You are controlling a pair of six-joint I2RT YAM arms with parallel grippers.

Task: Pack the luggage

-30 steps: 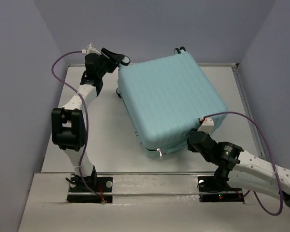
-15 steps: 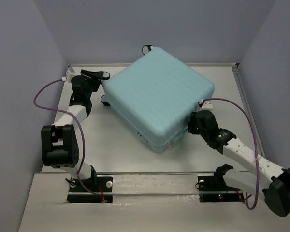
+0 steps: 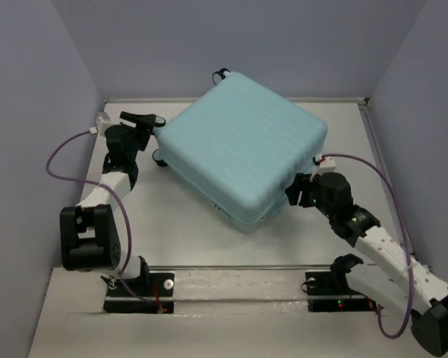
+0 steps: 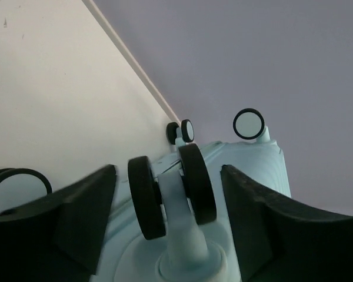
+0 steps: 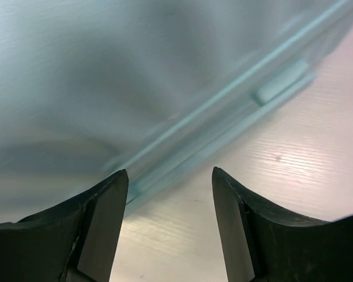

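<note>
The luggage is a pale aqua ribbed suitcase lying closed and flat on the table, turned cornerwise. My left gripper is open at its left corner. In the left wrist view it straddles a black double caster wheel without touching it. My right gripper is open and empty at the suitcase's near right edge. In the right wrist view it sits over the table just below the suitcase's zipper seam.
The white table has a raised rim at the right and grey walls close on three sides. More caster wheels show at the suitcase's far corner and left side.
The suitcase has slid left and turned counter-clockwise. My left arm came down and left to the wheel corner. My right arm reached forward along the suitcase's right edge.
</note>
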